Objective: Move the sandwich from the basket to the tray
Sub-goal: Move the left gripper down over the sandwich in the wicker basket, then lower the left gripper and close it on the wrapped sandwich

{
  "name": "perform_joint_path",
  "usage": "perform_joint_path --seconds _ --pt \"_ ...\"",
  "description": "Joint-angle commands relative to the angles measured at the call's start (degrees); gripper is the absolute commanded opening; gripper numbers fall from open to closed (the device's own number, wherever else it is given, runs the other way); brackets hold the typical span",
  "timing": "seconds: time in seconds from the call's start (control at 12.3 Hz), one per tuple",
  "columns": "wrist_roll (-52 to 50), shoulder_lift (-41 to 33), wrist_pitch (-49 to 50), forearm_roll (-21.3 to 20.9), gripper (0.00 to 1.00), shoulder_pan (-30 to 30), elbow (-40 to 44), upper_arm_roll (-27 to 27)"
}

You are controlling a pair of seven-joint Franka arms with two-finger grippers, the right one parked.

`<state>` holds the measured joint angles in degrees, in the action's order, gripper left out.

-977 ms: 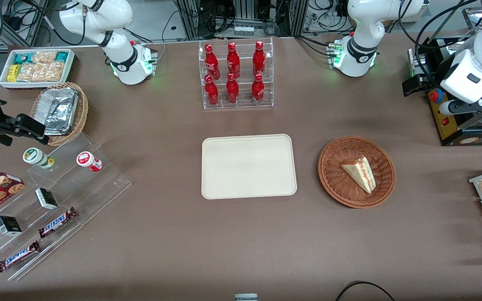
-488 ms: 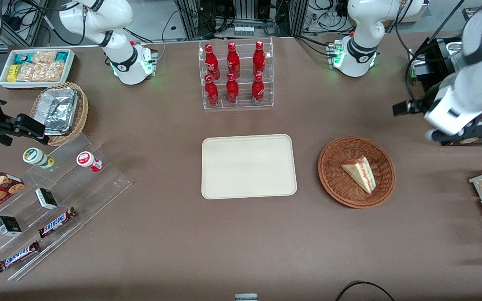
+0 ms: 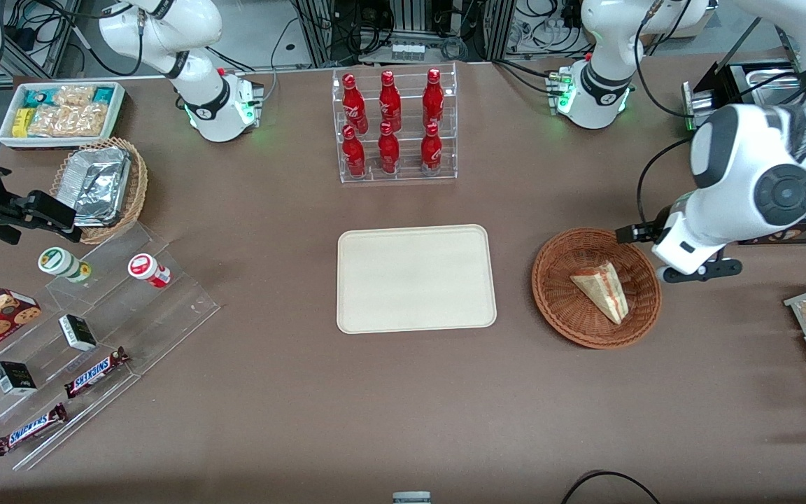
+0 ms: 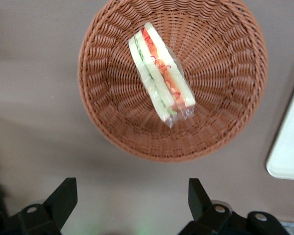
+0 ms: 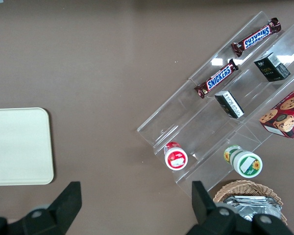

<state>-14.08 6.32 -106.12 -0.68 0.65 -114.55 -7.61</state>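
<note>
- The hand [image 4: 130, 203] hangs above the tabletop [image 3: 403, 406] just outside the basket [image 3: 564, 308] rim, on the working arm's side, its fingers [image 4: 62, 198] spread wide and empty. From there it is not centred on the target, so a straight descent would likely land a finger on the wicker rim and tip or shove the basket.
- The sandwich [image 3: 602, 290] lies in the basket, its tip toward 5 o'clock in the front view, resting on the sloped weave. A grasp across the long axis may miss, and one fingertip could push it up the wall.
- It looks wrapped in clear film and soft: a hard squeeze may crush it, a light one may let it slip before it reaches the tray [image 3: 415, 278], at 9 o'clock from the basket.
</note>
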Motion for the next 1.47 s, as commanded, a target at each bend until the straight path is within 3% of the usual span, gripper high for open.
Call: perform_joint_path --seconds 0.0,0.81,0.98,1.3,1.38 --pt "-3.7 -0.8 -7.1 0.0 1.00 -0.3 -5.2 0.2" --pt "-47.6 4.7 -25.9 -0.2 1.00 -2.5 -9.8 0.0" --pt "-48.6 6.5 -26.9 -2.4 1.00 -3.2 -9.7 0.0" --pt "-48.3 10.8 -32.5 -2.7 1.00 -3.2 -9.8 0.1" --pt "-48.2 10.8 -32.5 -2.8 0.92 -3.2 -9.9 0.1"
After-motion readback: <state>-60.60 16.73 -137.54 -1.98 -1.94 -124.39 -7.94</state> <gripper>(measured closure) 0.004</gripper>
